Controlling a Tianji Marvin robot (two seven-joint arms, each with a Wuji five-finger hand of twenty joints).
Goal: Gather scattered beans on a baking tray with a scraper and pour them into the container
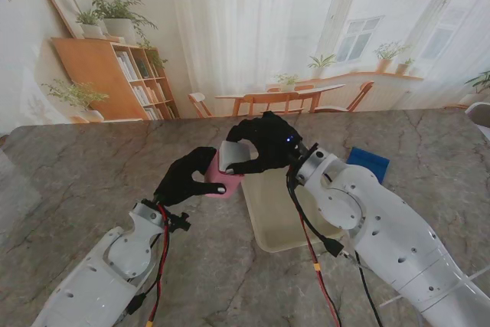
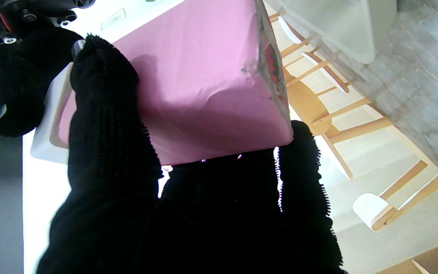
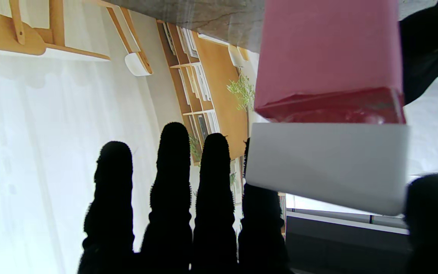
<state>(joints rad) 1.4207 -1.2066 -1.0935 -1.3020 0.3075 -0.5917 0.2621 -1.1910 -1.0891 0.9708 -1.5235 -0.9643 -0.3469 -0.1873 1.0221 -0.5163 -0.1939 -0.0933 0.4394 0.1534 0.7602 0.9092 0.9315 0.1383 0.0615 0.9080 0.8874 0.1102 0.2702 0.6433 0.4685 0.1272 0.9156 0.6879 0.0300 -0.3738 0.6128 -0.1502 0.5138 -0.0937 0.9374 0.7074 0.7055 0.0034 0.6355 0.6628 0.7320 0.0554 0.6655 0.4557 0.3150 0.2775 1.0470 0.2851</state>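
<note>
Beans cannot be made out, but mid-frame the left hand (image 1: 189, 178) clasps the pink container (image 1: 222, 181) aloft beside the baking tray (image 1: 269, 212) while the right hand (image 1: 264, 143) pinches the container's white lid, apparently working it on the container; next, likely let go of the lid.

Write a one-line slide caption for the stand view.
Left hand holds pink container while right hand grips white lid on it, beside the baking tray.
</note>
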